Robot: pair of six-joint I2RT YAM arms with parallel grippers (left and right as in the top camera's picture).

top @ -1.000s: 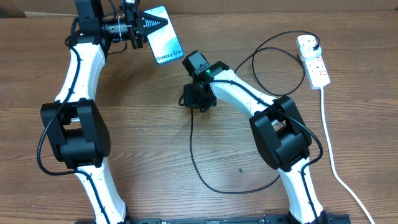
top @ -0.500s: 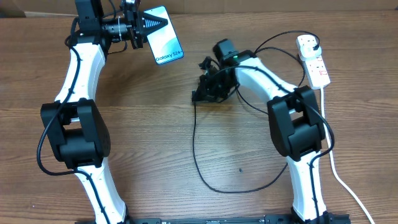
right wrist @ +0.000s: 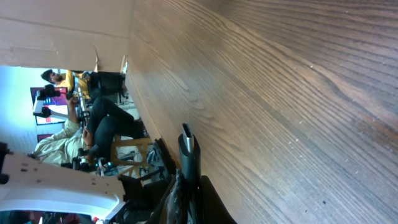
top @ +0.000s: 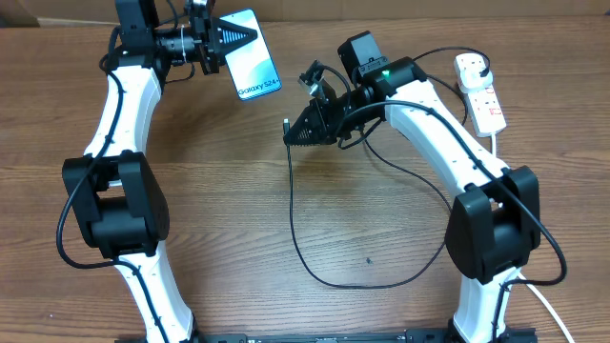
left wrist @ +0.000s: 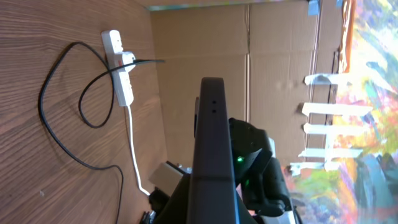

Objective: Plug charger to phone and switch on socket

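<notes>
Brown wood-grain table (top: pixel 219 238) fills the overhead view, with both arm bases at the near edge. Nearest on the boards lies the slack of the charger (top: pixel 292 224), a thin black cable that curves in a wide loop between the two arms. One run rises straight up from that loop toward the middle of the table.

At the top of that run the right gripper (top: pixel 291 138) is closed on the cable just behind its small connector tip (top: pixel 286 124). The tip sticks out past the fingers, and the right wrist view shows it (right wrist: pixel 188 146) standing clear above the wood. The tip points toward the phone but is apart from it.

Farther back and to the left, the left gripper (top: pixel 250 33) is clamped on the left long edge of the phone (top: pixel 253 62). The light blue screen faces the overhead camera, and the "Galaxy S24" end is turned toward the right gripper. From the left wrist the phone (left wrist: pixel 213 124) shows edge-on.

At the far right sits the socket (top: pixel 481 90), a white strip with the charger's white plug (top: pixel 486 69) in its far outlet. Its thick white cord (top: pixel 505 219) runs toward the near edge along the right side. Cardboard (top: pixel 381 10) closes off the far edge.
</notes>
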